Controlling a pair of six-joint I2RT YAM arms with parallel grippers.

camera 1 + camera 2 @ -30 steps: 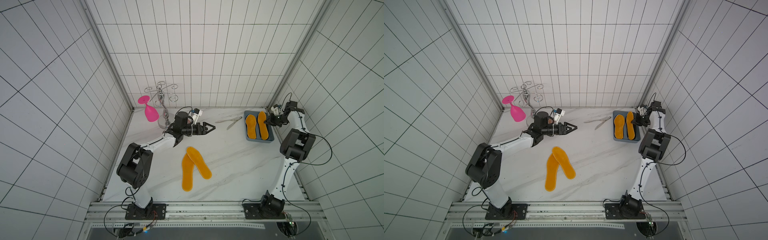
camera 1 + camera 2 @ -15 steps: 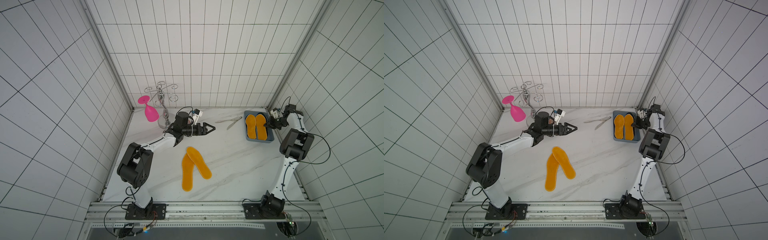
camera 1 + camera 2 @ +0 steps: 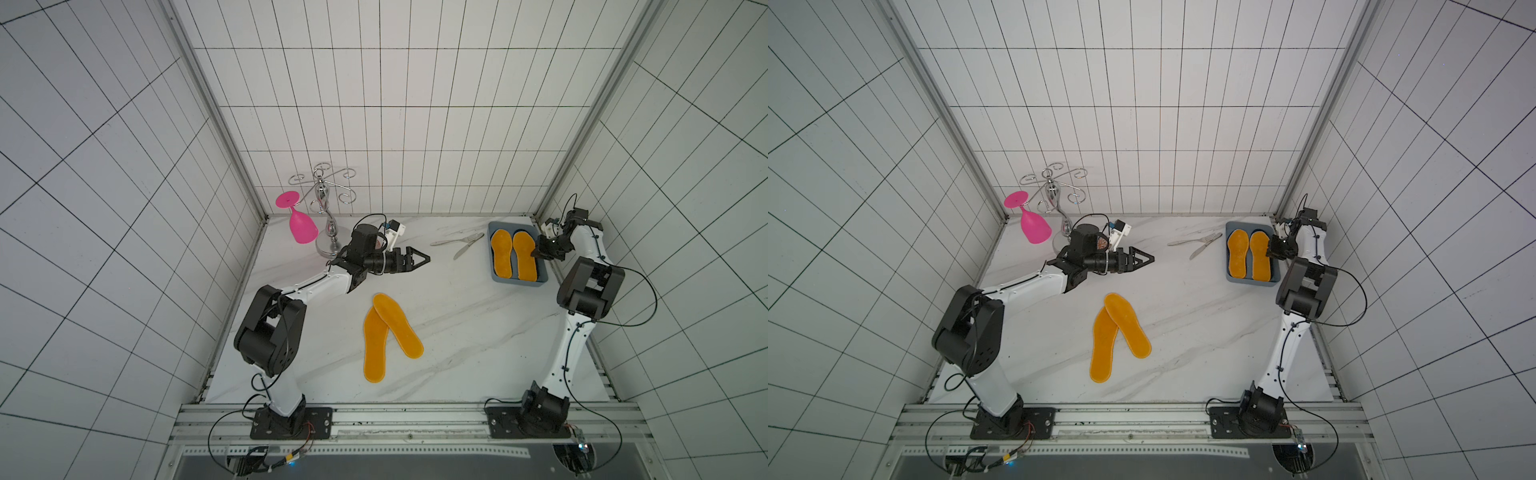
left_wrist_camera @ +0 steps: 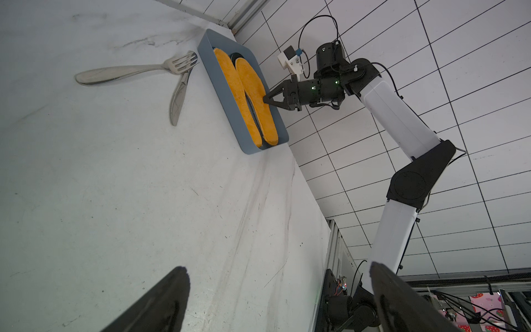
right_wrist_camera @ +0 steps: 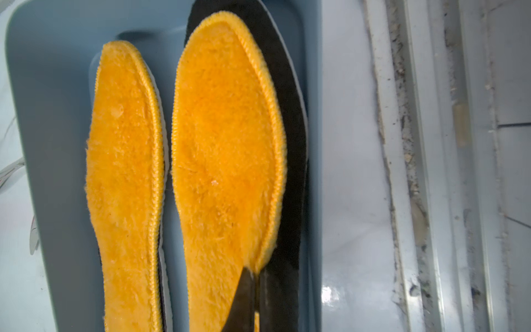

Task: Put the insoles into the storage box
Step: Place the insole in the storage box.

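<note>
Right fingers pinching orange insole rim inside storage box — left fingers spread wide above table.

Insoles orange-yellow, one black; storage box blue-grey; glass pink; table seemingly grey-veined white.

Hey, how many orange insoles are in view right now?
4. Two insoles lie side by side in the storage box; two more overlap at one end on the table. Others may hide underneath.
</note>
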